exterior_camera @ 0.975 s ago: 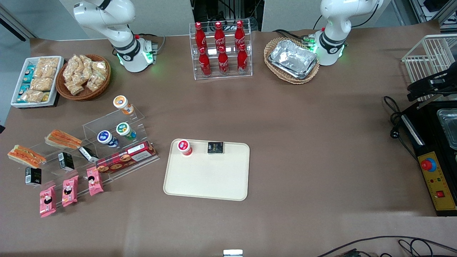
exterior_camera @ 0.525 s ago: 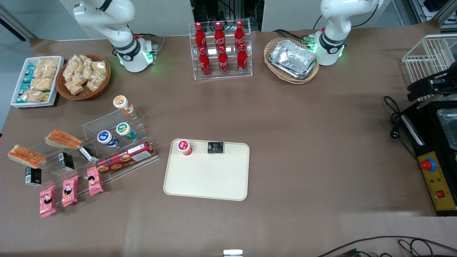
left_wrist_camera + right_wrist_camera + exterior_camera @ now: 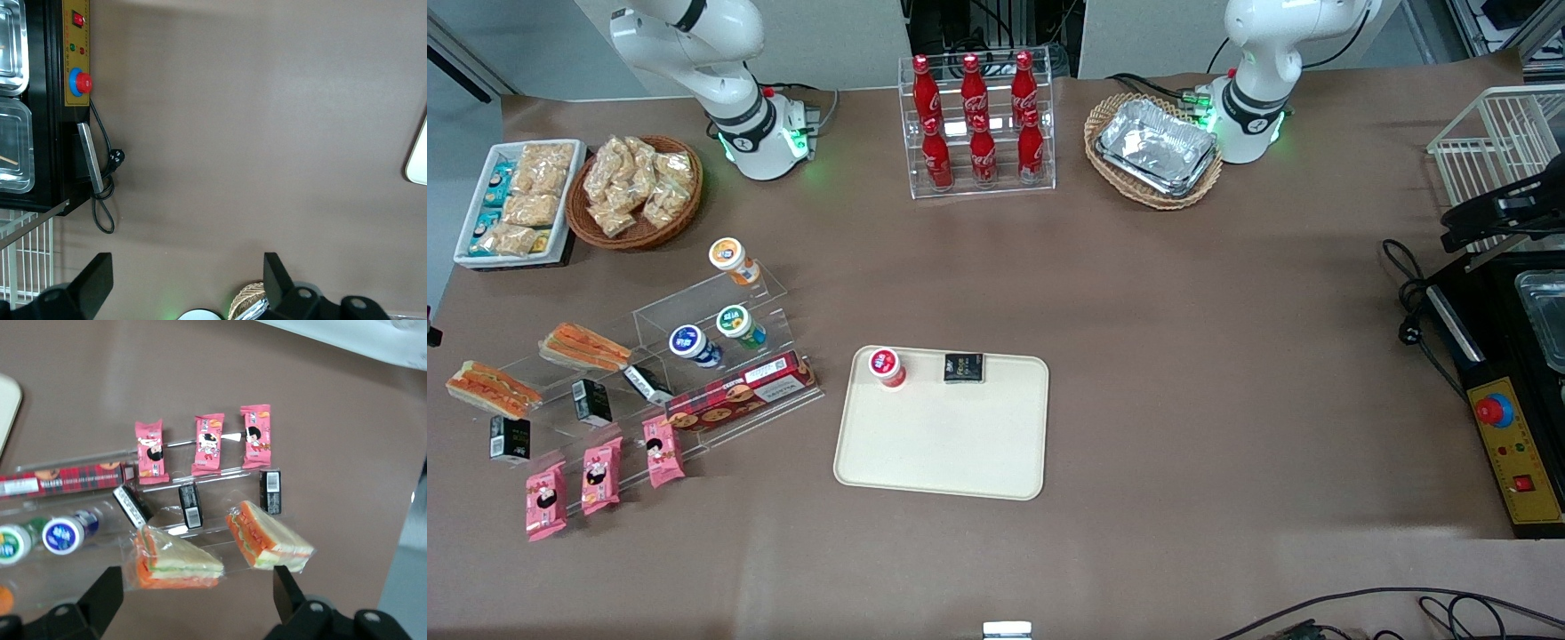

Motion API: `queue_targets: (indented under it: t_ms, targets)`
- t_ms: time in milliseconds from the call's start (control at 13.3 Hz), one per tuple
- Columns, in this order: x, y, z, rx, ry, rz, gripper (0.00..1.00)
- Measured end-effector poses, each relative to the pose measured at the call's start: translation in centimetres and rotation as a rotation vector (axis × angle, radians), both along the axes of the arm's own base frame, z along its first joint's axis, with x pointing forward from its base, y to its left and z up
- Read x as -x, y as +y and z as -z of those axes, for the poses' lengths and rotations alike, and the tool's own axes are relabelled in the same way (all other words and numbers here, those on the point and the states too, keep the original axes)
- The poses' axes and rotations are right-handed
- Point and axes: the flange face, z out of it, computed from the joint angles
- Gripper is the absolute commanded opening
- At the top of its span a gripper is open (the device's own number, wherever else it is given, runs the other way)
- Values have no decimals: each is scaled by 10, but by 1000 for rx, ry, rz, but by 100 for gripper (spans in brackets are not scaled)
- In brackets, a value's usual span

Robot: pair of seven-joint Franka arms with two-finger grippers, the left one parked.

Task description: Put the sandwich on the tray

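Right wrist view: spread-fingered tool (image 3: 193, 603) hovers above sandwich (image 3: 269, 537), plainer sandwich (image 3: 175, 559) just beside it.

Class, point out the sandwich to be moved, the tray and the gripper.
sandwich (image 3: 270, 539), right wrist view, its wrapped face.
tray (image 3: 943, 444), front view, bare floor.
gripper (image 3: 199, 600), right wrist view, midway between open fingertips.

A wide table (image 3: 1138, 284) is covered by a smooth brown sheet. Above its rear edge, pale wall panels (image 3: 845, 36) are seen, with a dark gap (image 3: 987, 27) full of cables between them. At the working arm's end of the table, a strip of grey floor (image 3: 445, 178) is visible. Soft, even light is cast on the table, and faint green glows (image 3: 818, 169) are reflected on it.
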Motion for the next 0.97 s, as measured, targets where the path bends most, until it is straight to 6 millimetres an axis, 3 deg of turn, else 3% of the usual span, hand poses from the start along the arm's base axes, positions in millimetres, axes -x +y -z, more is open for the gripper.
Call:
queue_targets:
  t_ms: [225, 450, 975]
  targets:
    - [8, -24, 10, 7, 7, -282, 100]
    - [10, -44, 27, 18, 35, -438, 100]
    - [-2, -61, 69, 41, 83, -728, 100]
